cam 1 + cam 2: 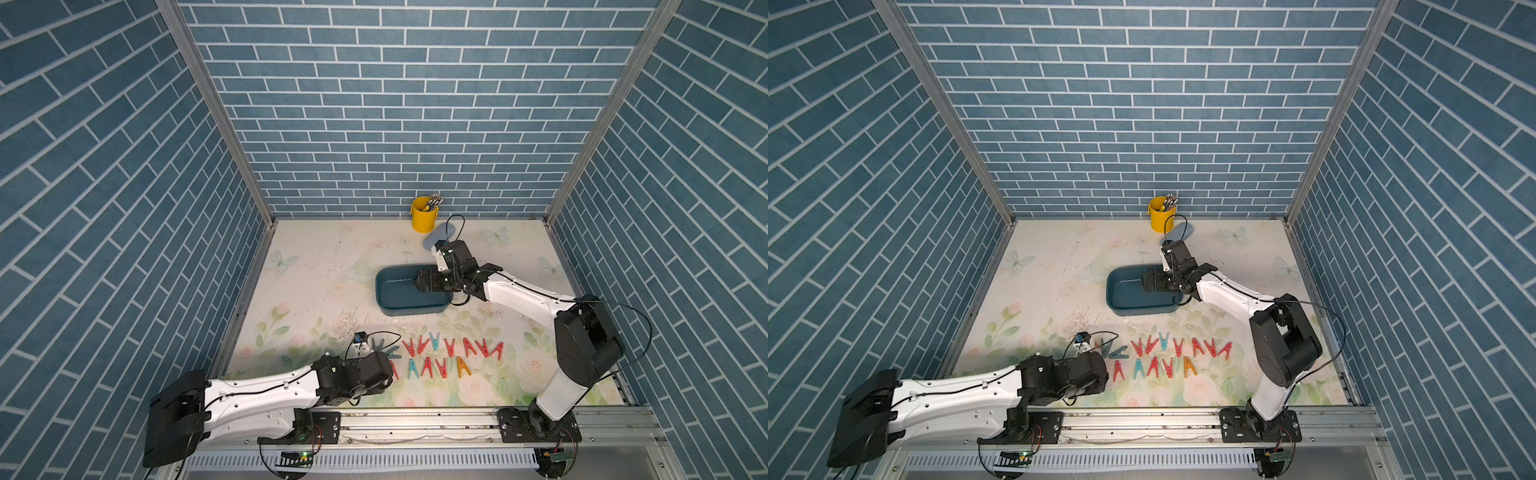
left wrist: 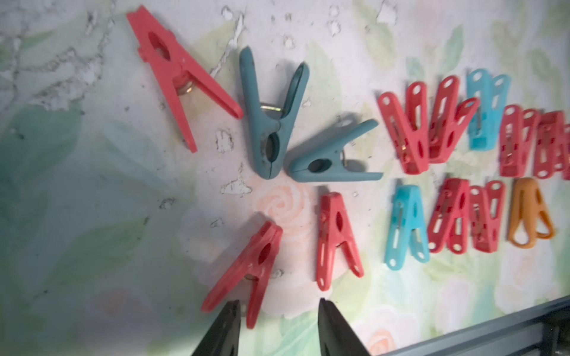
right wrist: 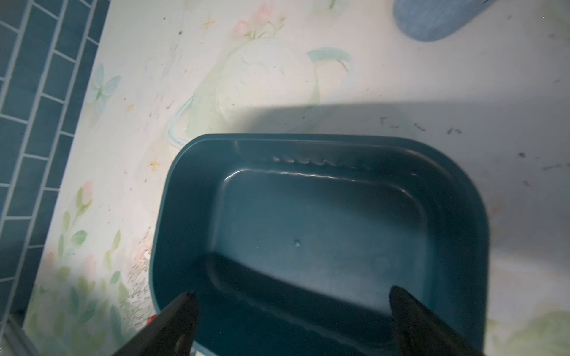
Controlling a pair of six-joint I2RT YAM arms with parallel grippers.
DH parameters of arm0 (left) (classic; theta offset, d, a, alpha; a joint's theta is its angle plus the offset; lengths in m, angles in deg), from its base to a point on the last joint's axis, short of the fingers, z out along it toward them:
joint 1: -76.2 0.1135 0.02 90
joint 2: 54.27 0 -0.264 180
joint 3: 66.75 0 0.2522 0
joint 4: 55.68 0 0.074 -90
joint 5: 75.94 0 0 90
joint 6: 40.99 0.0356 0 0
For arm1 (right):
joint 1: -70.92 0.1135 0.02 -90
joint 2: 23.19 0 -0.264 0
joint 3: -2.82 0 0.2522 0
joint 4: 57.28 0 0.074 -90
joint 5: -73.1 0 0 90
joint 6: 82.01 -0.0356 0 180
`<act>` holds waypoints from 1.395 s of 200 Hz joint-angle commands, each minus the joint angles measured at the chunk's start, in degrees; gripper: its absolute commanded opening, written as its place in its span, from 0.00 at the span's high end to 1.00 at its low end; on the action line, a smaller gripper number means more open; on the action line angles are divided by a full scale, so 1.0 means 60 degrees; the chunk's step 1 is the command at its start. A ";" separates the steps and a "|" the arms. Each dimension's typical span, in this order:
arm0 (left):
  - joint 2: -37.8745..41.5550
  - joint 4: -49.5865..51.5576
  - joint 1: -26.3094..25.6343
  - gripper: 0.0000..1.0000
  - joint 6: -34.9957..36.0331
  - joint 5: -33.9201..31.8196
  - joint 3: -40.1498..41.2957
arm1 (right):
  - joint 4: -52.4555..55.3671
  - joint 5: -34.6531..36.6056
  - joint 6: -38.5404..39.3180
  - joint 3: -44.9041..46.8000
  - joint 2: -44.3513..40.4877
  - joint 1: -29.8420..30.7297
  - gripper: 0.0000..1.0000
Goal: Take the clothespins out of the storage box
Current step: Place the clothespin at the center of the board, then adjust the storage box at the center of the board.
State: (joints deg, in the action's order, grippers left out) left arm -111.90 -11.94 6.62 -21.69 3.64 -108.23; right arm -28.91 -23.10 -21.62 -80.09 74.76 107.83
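- The left hand (image 2: 279,303) hangs low over the near left part of the flower-printed bench (image 1: 316,266). Its two black fingers (image 2: 225,329) stand parted to a middling gap, with nothing clamped between them.
- A red plastic A-shaped clothespin (image 2: 246,271) lies flat on the bench just ahead of that hand. One leg reaches into the gap between the fingers; whether a finger touches it cannot be told.
- Two dull teal clothespins (image 2: 271,123) lie near it with their closed ends almost meeting.
- The rest of the small plastic clothespins (image 1: 453,348) lie in two rough rows along the near side of the bench, in front of the box and outside it. Most are red, a few are light blue (image 1: 434,341), and one orange clothespin (image 1: 462,366) lies toward the right end of the nearer row.
- The dark teal shallow plastic storage box (image 1: 415,311), rectangular with rounded corners, sits at mid-bench behind the rows and apart from them.
- The right hand (image 3: 293,305) hovers over the right end of the box with its fingers (image 3: 182,317) spread wide, holding nothing.
- A yellow cylindrical bucket (image 1: 424,218) holding thin grey pens (image 1: 434,201) stands at the back wall.
- A light blue oblong case (image 1: 432,240) lies just beside the bucket.
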 commanded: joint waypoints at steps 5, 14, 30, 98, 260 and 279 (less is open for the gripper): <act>0.0173 0.0827 0.0178 0.41 0.0364 -0.0690 -0.0845 | 0.0907 0.0944 0.0335 -0.0399 0.0154 -0.0238 0.01; 0.0205 0.0929 0.0302 0.34 0.0511 -0.0813 -0.1082 | 0.0971 0.0994 0.0349 -0.0455 0.0140 -0.0305 0.01; 0.0265 0.1001 0.0595 0.17 0.1019 -0.0945 -0.1517 | 0.1093 0.1060 0.0377 -0.0523 0.0190 -0.0463 0.01; 0.0109 0.0542 0.2519 0.01 0.2935 -0.0682 -0.3176 | 0.1079 0.1210 0.0751 -0.0720 0.0993 -0.1131 0.26; -0.0434 -0.0530 0.4535 0.00 0.5392 0.0628 -0.4419 | 0.3177 -0.0689 0.0866 -0.2283 0.2395 -0.1564 1.00; -0.0408 -0.0805 0.4996 0.00 0.5752 0.1124 -0.4348 | 0.3884 -0.1703 0.0604 -0.2628 0.2436 -0.1805 1.00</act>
State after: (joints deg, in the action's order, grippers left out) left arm -114.30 -13.99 33.64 8.23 6.55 -134.18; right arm -14.26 -24.43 -15.78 -92.72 88.62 98.78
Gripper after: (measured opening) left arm 0.995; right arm 0.092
